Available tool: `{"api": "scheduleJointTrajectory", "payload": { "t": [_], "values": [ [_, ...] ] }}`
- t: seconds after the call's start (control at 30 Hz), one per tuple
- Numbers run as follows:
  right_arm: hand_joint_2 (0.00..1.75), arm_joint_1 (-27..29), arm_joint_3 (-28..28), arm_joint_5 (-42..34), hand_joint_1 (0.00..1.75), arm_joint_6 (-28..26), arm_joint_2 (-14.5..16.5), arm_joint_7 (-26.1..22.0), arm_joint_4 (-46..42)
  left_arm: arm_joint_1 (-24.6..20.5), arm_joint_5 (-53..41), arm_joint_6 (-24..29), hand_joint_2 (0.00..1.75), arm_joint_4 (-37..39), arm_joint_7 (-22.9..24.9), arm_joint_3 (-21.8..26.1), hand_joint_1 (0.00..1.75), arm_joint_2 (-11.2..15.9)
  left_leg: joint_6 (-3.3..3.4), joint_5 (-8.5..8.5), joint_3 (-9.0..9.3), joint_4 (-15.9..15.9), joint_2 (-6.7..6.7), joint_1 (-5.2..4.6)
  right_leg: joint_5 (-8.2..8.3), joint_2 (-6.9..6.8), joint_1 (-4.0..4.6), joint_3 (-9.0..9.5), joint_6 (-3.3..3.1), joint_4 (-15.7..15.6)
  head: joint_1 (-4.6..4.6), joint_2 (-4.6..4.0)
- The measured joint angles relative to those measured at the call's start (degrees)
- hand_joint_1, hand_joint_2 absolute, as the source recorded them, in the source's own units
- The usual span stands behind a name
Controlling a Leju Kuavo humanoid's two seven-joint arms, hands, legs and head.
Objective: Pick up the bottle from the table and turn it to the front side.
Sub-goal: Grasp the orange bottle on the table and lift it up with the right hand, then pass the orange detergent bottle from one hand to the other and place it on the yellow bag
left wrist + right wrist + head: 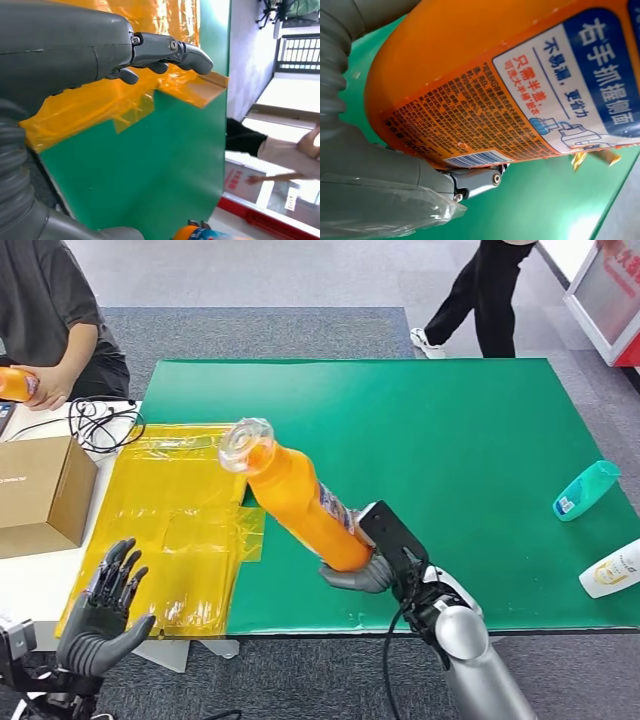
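The bottle (302,502) is in our right hand (361,573), gripped around its base end and lifted off the green bench (468,440), so that it slants up and away to the left with its clear cap (246,443) highest. We judge the low grip is chosen to leave the body free to be rotated, and the tilt keeps the label where it can be checked. In the right wrist view the side toward the palm carries fine print and a barcode (478,159), which reads like the back panel, so we think the front has not yet been brought round and the turning step is under way rather than done.

Our left hand (102,612) hangs near the bench's near-left corner, fingers apart and holding nothing; it seems parked there to stay out of the way, though close enough to help if needed. Just beyond it lies a crumpled yellow plastic sheet (173,530), spread over the bench's left edge, with the bottle's cap held above its right border.

Farther off, a cardboard box (41,490) and some cables (102,425) sit on a white surface to the left, where a seated person holds another orange bottle (16,384). On the bench's right edge lie a teal bottle (586,489) and a white bottle (611,568), well apart from our work. A second person walks past beyond the bench.
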Motion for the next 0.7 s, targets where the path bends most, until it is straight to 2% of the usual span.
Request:
{"api": "scheduleJointTrajectory", "payload": {
  "t": [0.23,0.47,0.7],
  "values": [
    [1.75,0.29,3.86,-3.03,1.75,-1.37,2.46,-0.74,2.01,-4.82,5.66,8.06,1.75,-0.19,1.84,-11.09,0.0,4.66,-0.01,0.01,-0.02,0.0,0.0,0.0,0.0,0.0,0.0,0.0,0.0,0.04,0.01,0.0],
    [1.75,0.19,9.26,9.8,1.75,-6.51,2.75,-3.53,3.89,-8.67,8.4,10.48,1.75,-2.69,7.4,-19.26,0.0,8.03,-0.01,0.01,-0.01,0.0,0.0,0.0,0.0,0.0,0.0,0.0,0.0,0.05,0.01,0.0],
    [1.75,0.08,11.55,11.41,1.75,-7.32,3.13,-4.65,5.52,-10.65,9.12,11.7,1.75,-4.64,9.87,-24.05,0.0,9.47,-0.01,0.01,-0.01,0.0,0.0,0.0,0.0,0.01,-0.01,0.0,0.0,0.05,0.01,0.0]
  ]
}}
